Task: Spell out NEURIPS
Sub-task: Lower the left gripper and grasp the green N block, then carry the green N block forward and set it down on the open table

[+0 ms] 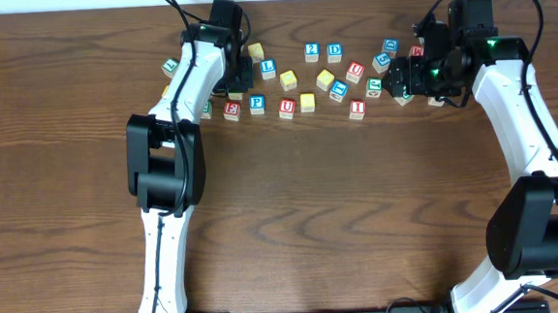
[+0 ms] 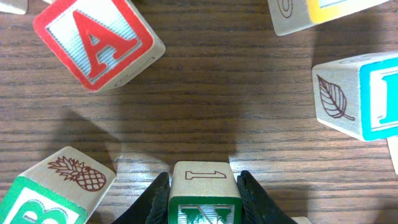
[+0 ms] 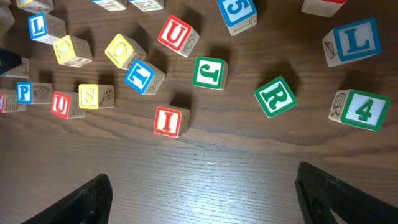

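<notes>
My left gripper is shut on a green N block, whose side face shows a 1; the block is low over the wood. In the overhead view this gripper is at the left end of the block scatter. My right gripper is open and empty above bare wood, and in the overhead view it is at the right end of the scatter. Ahead of it lie a red I, green R, red U, blue P and another red U.
Beside the left gripper lie a red A block, a green block with a pineapple side and a blue block with a leaf side. Near the right gripper lie a green J, green 4, blue L and yellow S.
</notes>
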`<state>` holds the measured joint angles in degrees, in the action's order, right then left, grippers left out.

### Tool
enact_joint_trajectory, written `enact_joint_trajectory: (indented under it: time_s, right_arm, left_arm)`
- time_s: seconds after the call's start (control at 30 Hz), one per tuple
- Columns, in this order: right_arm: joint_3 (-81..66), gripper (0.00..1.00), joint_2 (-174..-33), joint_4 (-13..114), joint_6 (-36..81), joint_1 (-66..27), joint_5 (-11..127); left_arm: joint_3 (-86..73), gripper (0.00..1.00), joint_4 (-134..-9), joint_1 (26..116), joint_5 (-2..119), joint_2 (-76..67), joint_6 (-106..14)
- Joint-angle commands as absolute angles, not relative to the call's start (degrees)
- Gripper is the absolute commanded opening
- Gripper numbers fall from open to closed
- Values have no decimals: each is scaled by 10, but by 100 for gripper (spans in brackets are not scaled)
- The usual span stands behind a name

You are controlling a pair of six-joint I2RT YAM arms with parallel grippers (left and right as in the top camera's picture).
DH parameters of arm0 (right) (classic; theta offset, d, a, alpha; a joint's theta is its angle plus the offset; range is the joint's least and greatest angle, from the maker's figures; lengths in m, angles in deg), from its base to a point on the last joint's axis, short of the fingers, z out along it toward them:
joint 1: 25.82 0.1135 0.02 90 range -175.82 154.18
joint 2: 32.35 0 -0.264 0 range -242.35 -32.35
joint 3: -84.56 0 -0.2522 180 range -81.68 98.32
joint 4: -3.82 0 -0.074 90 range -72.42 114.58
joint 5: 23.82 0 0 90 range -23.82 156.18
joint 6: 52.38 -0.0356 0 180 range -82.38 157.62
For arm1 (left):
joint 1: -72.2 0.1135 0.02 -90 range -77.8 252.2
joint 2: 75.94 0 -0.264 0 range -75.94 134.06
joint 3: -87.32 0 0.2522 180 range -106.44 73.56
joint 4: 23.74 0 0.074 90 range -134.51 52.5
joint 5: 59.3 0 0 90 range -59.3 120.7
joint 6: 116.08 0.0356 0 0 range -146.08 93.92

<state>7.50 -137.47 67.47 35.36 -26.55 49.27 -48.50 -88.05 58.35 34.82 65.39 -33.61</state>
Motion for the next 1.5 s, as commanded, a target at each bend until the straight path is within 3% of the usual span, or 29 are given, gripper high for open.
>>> enact_joint_trajectory:
  time_s: [0.0, 0.33, 0.7, 1.0, 1.23, 1.47]
  right_arm:
    - [71, 91, -1373, 675, 360, -269, 501]
    - [71, 92, -1373, 675, 360, -269, 513]
    - [71, 93, -1373, 673, 360, -269, 527]
    - [71, 95, -1373, 670, 360, -270, 527]
    - [71, 95, -1373, 667, 360, -269, 527]
    - [71, 96, -1373, 662, 360, -269, 528]
  left_arm:
    - [-487, 27, -891, 584, 341, 642, -346]
    - [-490, 27, -929, 584, 341, 537, -346]
    - [-490, 27, -1062, 583, 341, 391, -346]
    - [-462, 27, -1185, 580, 348, 379, -350]
    - [-347, 27, -1143, 575, 348, 379, -370]
    - [-212, 27, -1005, 565, 347, 379, -374]
